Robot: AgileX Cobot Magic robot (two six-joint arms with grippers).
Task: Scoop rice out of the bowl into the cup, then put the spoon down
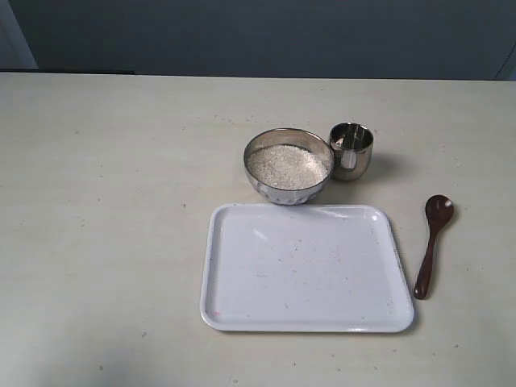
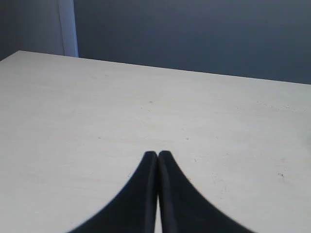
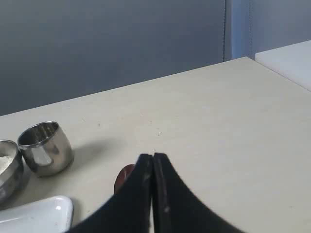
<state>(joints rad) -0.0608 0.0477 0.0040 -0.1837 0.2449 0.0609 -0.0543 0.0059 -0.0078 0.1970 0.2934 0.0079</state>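
My left claw (image 2: 157, 154) and right claw (image 3: 153, 156) hover over the table (image 1: 105, 201), both pinched shut and empty, and the spoon (image 1: 434, 246) lies lower right, just beside the tray (image 1: 322, 274).

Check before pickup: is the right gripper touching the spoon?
Apart. Exterior view shows the spoon alone on the table, with the right gripper nowhere near.

Exterior looks steeply down; low right wrist view shares cup (image 1: 351, 150).
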